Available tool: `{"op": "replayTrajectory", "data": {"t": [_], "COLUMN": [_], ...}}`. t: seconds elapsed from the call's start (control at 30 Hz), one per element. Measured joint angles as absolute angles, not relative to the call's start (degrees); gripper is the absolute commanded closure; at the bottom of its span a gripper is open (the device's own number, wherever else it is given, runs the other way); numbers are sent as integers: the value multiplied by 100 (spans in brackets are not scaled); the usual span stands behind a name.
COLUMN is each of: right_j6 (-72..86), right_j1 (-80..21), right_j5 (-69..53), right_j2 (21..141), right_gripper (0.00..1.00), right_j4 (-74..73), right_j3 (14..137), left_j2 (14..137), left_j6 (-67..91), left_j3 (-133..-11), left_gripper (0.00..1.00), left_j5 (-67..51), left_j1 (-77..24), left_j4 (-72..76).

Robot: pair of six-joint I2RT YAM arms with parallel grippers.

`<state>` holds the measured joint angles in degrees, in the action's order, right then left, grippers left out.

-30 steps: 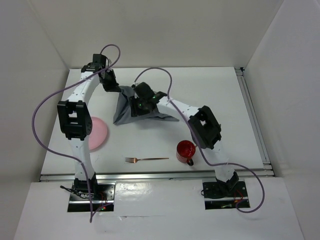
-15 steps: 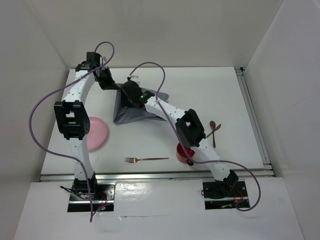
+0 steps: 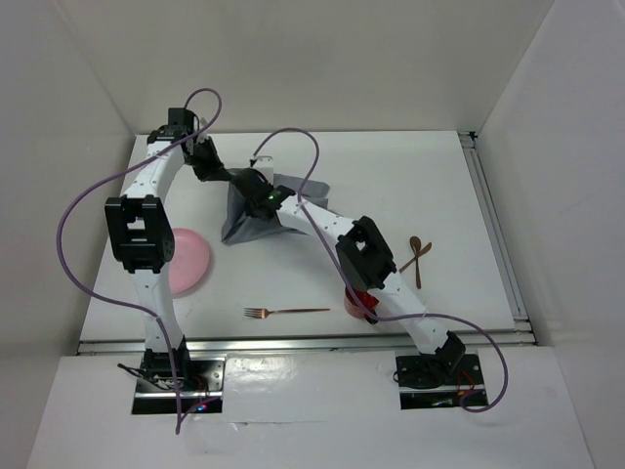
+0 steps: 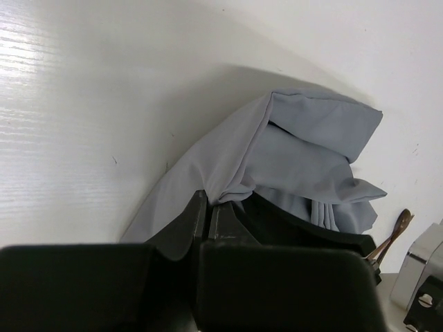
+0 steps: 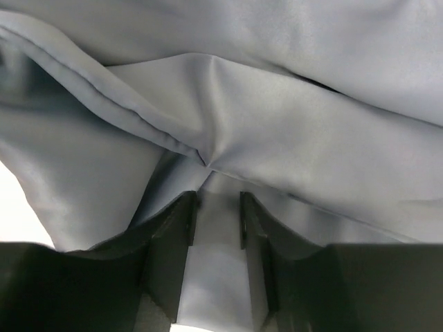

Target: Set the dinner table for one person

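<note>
**Left gripper (image 4: pixel 210 207) clamps the grey cloth (image 3: pixel 256 223), right gripper is closing on it**

Seen from overhead, the white dinner table (image 3: pixel 410 176) fills the middle of the frame. The cloth sits bunched and tented at its upper centre. The left fingers are pressed tight on a fold, and the right fingers are closing on a strip of fabric just beside them at the cloth's top edge. A pink plate (image 3: pixel 192 259) lies at left and a fork (image 3: pixel 285 312) at lower centre. A red cup (image 3: pixel 354 299) is half hidden under the right arm, and a brown spoon (image 3: pixel 418 256) lies at right.

White walls (image 3: pixel 293 59) enclose the dinner table (image 3: pixel 410 176) — soft, even light.
</note>
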<state>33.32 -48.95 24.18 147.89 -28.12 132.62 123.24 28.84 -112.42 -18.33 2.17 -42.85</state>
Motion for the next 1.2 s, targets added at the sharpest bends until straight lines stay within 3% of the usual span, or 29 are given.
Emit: {"op": "replayTrajectory", "data": {"t": [0.1, 0.17, 0.2, 0.53, 0.83, 0.9, 1.13, 1.2], "right_j6": [3339, 3312, 3336, 3317, 2770, 2694, 3026, 3068], "right_j1": [-4921, -4928, -4930, -4598, -3450, -3354, -3745, -3824], "right_j5": [2491, 2515, 2523, 2569, 2519, 2589, 2414, 2180], "right_j2": [14789, 14787, 14785, 13896, 12903, 12283, 9190, 9015], "right_gripper": [80, 98, 100, 100, 100, 100, 100, 89], "right_j4": [-2810, -2799, -2799, -2779, -2397, -2134, -1374, -1378], "right_j3": [13251, 13187, 13150, 12103, 12761, 12095, 7885, 7507], "left_j2": [12322, 12322, 12322, 12324, 12169, 11961, 9797, 9616], "left_j6": [2884, 2884, 2884, 3002, 4145, 4392, 4713, 4668], "left_j3": [-11236, -11236, -11236, -11378, -11837, -11655, -8888, -8602], "left_gripper": [100, 100, 100, 100, 100, 100, 100, 100], "left_j5": [-1835, -1835, -1835, -2021, -2598, -2604, -2565, -2563], "left_j1": [222, 222, 222, 222, 215, 209, 217, 217], "left_j4": [-4274, -4276, -4276, -4335, -3765, -3673, -3030, -2989]}}
